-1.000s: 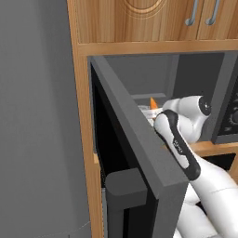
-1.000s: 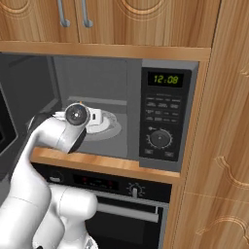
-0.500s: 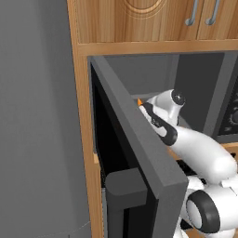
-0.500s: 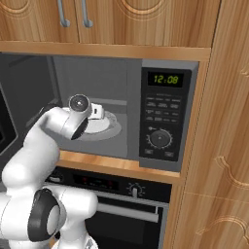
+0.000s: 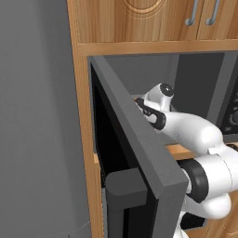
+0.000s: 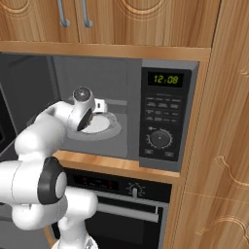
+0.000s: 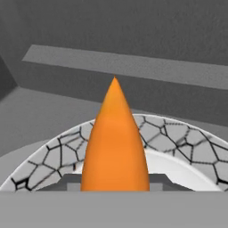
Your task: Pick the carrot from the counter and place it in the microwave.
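Note:
The carrot [image 7: 115, 142] is orange and tapered, and its tip points toward the back wall of the microwave [image 6: 97, 78]. It rises from between the fingers, whose tips show on both sides of it in the hand view. My gripper [image 6: 102, 105] is shut on the carrot, inside the cavity and just above the white round plate [image 6: 103, 128]. In the hand view the plate [image 7: 178, 138] with its cracked-pattern rim lies right under the carrot. The thick grey door [image 5: 139, 153] stands wide open at the left, and its edge hides the fingers in the left base view.
The button-and-dial panel [image 6: 163, 121] with a green clock is to the right of the cavity. A dark oven [image 6: 135, 188] sits under the wooden shelf. Wooden cabinets [image 6: 126, 19] close in above, a tall wooden panel [image 6: 219, 146] stands at the right, and a grey wall [image 5: 37, 116] stands left of the door.
The hand has risen and reached deeper into the microwave with the carrot, and the elbow has swung up and forward.

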### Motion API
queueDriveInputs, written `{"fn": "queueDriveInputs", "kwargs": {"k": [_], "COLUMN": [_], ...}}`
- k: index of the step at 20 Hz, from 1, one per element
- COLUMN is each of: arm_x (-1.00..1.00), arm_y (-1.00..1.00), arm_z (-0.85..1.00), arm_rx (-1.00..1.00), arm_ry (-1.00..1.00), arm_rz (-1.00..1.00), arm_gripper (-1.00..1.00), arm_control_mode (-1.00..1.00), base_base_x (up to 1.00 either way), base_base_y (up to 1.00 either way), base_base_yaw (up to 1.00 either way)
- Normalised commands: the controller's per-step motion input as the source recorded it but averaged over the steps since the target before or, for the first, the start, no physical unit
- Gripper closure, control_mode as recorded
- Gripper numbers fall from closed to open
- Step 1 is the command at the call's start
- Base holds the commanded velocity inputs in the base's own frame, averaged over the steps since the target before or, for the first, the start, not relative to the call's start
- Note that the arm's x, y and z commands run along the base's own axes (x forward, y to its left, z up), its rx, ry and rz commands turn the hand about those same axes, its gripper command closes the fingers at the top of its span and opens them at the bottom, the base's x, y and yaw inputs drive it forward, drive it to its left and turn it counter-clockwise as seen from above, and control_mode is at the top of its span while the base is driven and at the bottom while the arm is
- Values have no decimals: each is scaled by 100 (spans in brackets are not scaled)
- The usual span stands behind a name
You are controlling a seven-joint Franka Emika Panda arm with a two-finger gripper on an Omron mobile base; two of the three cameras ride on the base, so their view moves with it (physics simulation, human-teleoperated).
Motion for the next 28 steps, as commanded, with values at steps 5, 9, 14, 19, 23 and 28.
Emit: {"fn": "queueDriveInputs", "kwargs": {"k": [5, 9, 14, 19, 23, 28], "arm_x": [0, 2, -5, -10, 0, 0], "arm_y": [-4, -11, -26, -23, 0, 0], "arm_z": [-32, -23, -3, -5, -17, 0], "arm_rx": [-7, -4, -1, 0, 0, 0], "arm_ry": [0, 0, 1, 3, 11, 2], "arm_rz": [0, 0, 0, 0, 0, 0], "arm_gripper": [100, 100, 100, 100, -100, -100], "arm_control_mode": [-100, -100, -100, -100, -100, -100], "base_base_x": [0, 0, 0, 0, 0, 0], "base_base_y": [0, 0, 0, 0, 0, 0], "base_base_yaw": [0, 0, 0, 0, 0, 0]}}
